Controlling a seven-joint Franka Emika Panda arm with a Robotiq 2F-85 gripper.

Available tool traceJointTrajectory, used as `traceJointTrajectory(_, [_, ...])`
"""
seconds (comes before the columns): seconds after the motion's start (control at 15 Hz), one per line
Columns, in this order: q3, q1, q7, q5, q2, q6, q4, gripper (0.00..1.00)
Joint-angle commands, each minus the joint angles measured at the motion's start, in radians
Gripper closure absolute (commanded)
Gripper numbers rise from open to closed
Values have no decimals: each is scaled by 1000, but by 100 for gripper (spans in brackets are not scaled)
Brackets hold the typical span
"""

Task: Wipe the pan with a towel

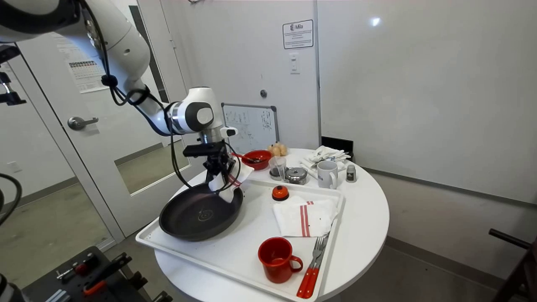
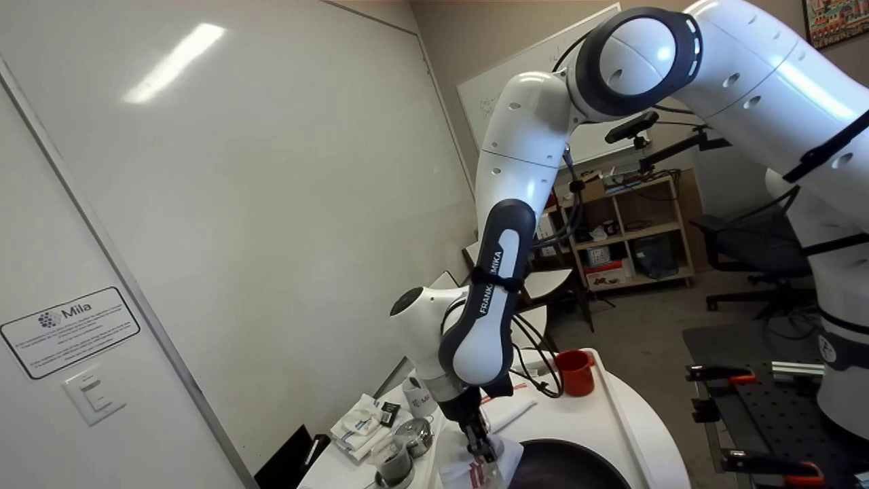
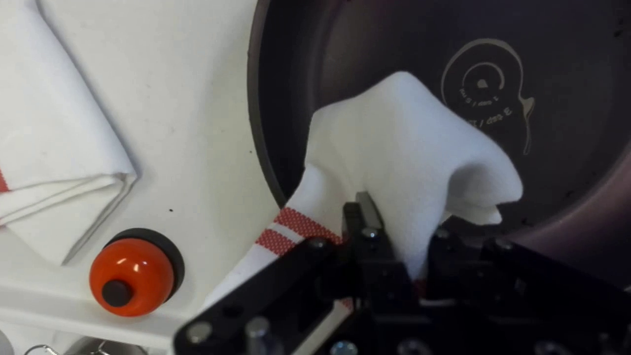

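Note:
A black round pan (image 1: 197,220) lies on the white tray (image 1: 247,218); it also shows in the wrist view (image 3: 374,44) and partly in an exterior view (image 2: 567,468). My gripper (image 3: 399,231) is shut on a white towel with red stripes (image 3: 384,133). The towel's bunched front part hangs over the pan's inside, and its striped part trails out over the rim. In both exterior views the gripper (image 1: 217,174) (image 2: 481,451) is low at the pan's edge with the towel (image 1: 226,193) (image 2: 455,468). Whether the towel presses on the pan's bottom I cannot tell.
A second folded striped towel (image 1: 308,220), an orange ball-shaped thing with a black base (image 1: 280,193), a red mug (image 1: 277,262) and red-handled cutlery (image 1: 308,281) are on the tray. A red bowl (image 1: 259,158), glass (image 1: 277,167) and grey mug (image 1: 326,175) stand behind.

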Motion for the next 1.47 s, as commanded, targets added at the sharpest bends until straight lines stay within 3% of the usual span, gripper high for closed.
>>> traceJointTrajectory(0.0, [3, 22, 18, -25, -66, 51, -100, 97])
traceJointTrajectory(0.73, [45, 20, -8, 1, -28, 196, -208, 97])
traceJointTrajectory(1.4, [30, 20, -4, 6, 166, 266, -99, 97])
